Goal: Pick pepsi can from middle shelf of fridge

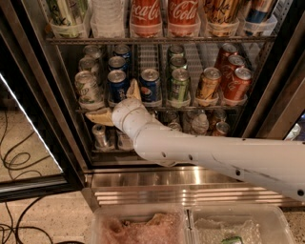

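Note:
The fridge (28, 71) stands open with its ribbed steel base (190, 183) below. On the middle shelf (148, 55), two dark blue pepsi cans stand at the front: one in the second lane from the left and one just right of it (149, 86), with more blue cans behind (116, 63). My gripper (116, 103) is open at the shelf's front edge. One tan finger (134, 90) points up between the two front pepsi cans. The other (98, 116) points left, below the shelf edge. It holds nothing. My white arm (214, 155) hides part of the lower shelf.
Coca-Cola cans (145, 14) stand on the top rack. Green cans (178, 86), a gold can (208, 83) and orange-red cans (236, 86) fill the lanes to the right. Small bottles (198, 121) sit below. Clear bins (138, 224) lie in front. Cables (19, 162) lie on the floor at left.

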Motion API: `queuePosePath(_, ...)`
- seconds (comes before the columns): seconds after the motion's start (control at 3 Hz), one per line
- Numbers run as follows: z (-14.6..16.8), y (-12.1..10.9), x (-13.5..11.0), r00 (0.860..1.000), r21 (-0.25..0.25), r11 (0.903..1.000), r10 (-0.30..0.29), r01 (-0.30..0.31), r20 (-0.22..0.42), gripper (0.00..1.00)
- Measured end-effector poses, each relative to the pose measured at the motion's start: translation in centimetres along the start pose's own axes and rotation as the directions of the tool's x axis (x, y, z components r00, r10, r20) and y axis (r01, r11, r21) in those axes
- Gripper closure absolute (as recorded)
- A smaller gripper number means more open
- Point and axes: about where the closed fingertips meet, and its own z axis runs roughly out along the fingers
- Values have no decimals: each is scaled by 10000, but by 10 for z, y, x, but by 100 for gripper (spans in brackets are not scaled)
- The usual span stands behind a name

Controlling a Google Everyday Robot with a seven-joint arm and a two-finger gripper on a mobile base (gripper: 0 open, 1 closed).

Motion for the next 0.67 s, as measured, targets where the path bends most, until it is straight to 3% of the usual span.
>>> queuePosePath(0.67,12,-9,-3,9999,346,9994,45,-48,103,0)
